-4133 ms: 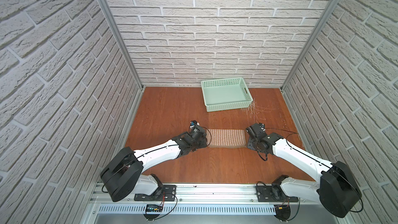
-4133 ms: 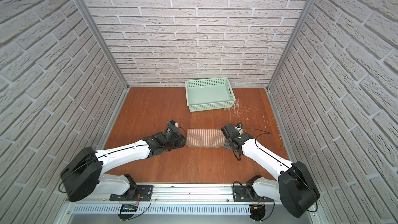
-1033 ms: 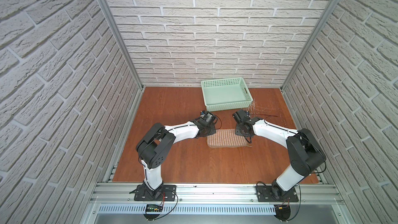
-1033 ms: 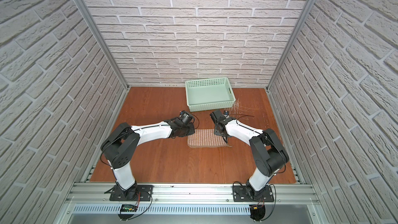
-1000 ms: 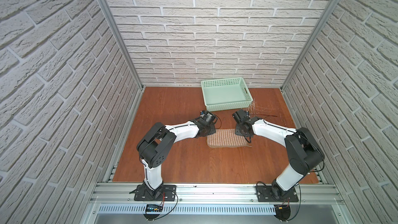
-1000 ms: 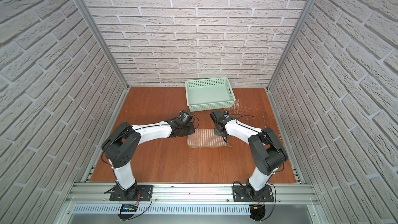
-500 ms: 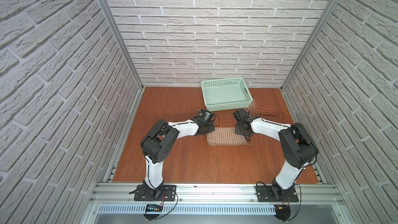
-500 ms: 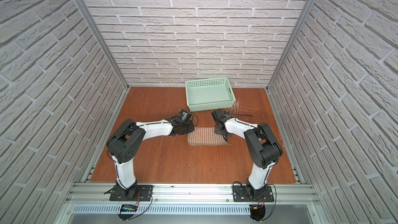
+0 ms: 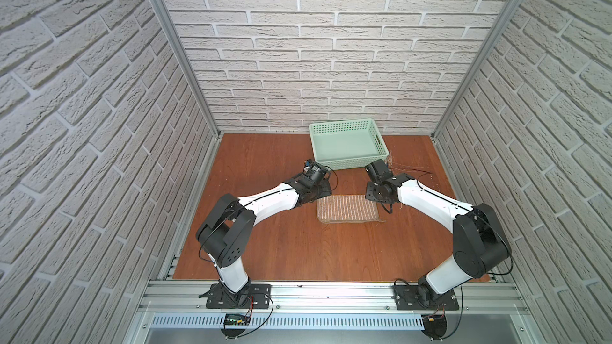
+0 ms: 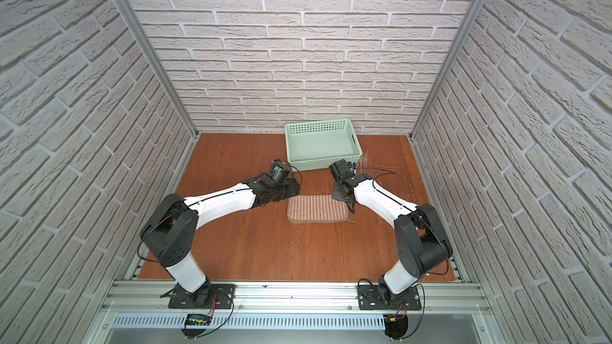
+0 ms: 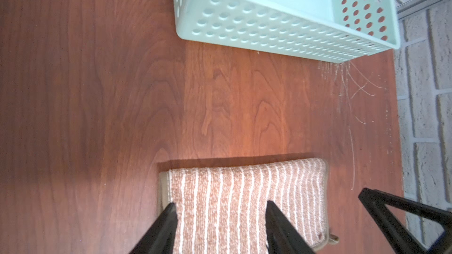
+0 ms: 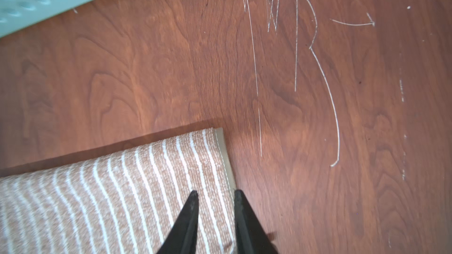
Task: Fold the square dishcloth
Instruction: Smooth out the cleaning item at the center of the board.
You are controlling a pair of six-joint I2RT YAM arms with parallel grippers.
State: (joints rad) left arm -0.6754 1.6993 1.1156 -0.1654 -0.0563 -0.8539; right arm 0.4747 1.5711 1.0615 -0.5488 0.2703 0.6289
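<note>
The square dishcloth (image 9: 347,208) (image 10: 317,208), tan with thin pale stripes, lies flat on the wooden table, folded into a rectangle. My left gripper (image 9: 322,190) (image 10: 293,190) hangs over its far left corner. In the left wrist view that gripper (image 11: 220,205) is open, its fingertips (image 11: 172,207) wide apart, with striped dishcloth (image 11: 220,216) lying flat between them. My right gripper (image 9: 374,193) (image 10: 341,195) is over the far right corner. In the right wrist view it (image 12: 215,193) is open a little, straddling the dishcloth (image 12: 110,196) beside its hem.
A mint-green basket (image 9: 347,160) (image 10: 321,162) (image 11: 269,32) stands just beyond both grippers against the back wall. Thin pale strands lie on the table to its right. Brick walls close in the left, right and back sides.
In the last half second both grippers have opened and let go of the dishcloth's far corners. The arms are moving and the cloth lies still.
</note>
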